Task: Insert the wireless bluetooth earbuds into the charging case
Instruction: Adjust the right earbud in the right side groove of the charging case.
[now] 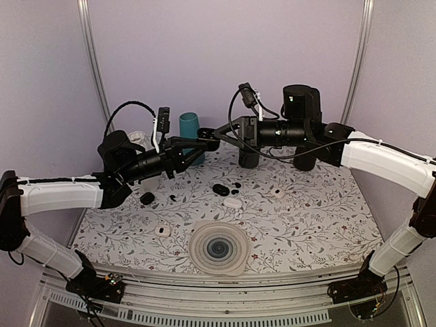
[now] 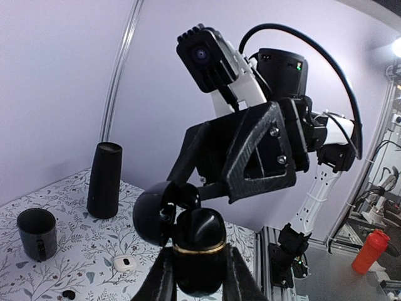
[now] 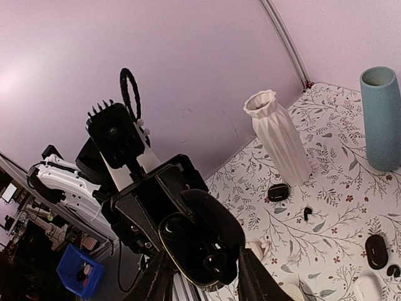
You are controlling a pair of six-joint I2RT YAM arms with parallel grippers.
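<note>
My left gripper (image 2: 200,276) is shut on a glossy black charging case (image 2: 199,251) with a gold band, held in the air with its lid (image 2: 152,213) swung open. In the top view both grippers meet above the table's back middle, the left gripper (image 1: 208,144) facing the right gripper (image 1: 219,133). My right gripper (image 3: 203,269) is open, with its fingers on either side of the case's open mouth (image 3: 200,244). A glossy black earbud (image 3: 217,260) lies inside the case. Loose black earbuds (image 1: 238,184) lie on the table beside another black case (image 1: 219,189).
On the table stand a teal vase (image 1: 189,129), a white vase (image 3: 279,135), a black cylinder (image 2: 104,182) and a black mug (image 2: 36,233). Several small cases lie about, such as a white case (image 1: 232,202), a white case (image 1: 161,230) and a black case (image 1: 147,198). A round ribbed dish (image 1: 219,248) sits near the front.
</note>
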